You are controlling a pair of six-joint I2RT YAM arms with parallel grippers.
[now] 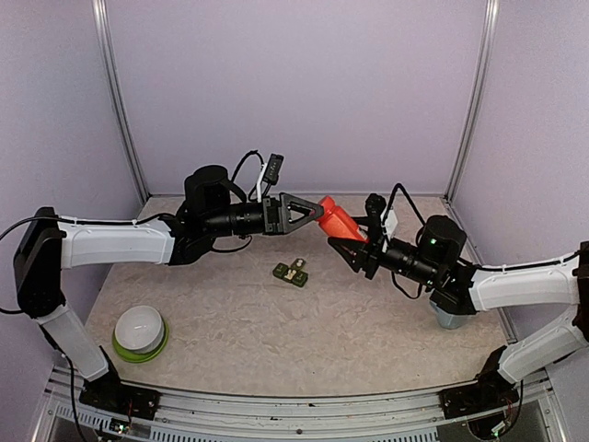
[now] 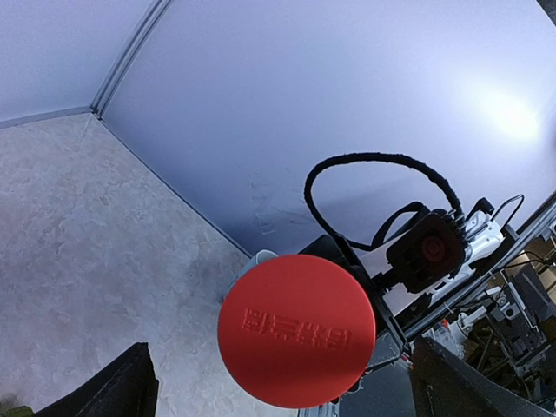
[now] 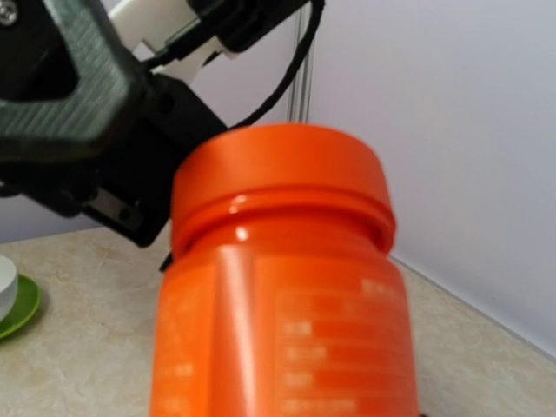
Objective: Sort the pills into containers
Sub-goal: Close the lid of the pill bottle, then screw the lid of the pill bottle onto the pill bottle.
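Observation:
My right gripper [image 1: 350,242] is shut on the body of an orange-red bottle [image 1: 339,222] and holds it tilted above the table, cap toward the left arm. My left gripper [image 1: 317,211] is open. Its fingers [image 2: 117,389] stand on either side of the red cap [image 2: 296,330] without touching it. The bottle [image 3: 278,304] fills the right wrist view and hides that gripper's own fingers. The containers [image 1: 292,273], a small dark green strip, lie on the table below the bottle, with a pale bit on top. No pills show clearly.
A white bowl on a green saucer [image 1: 140,332] sits at the front left. A pale blue cup [image 1: 449,319] stands under the right arm. Light walls with metal corner posts [image 1: 118,101] close in the tabletop.

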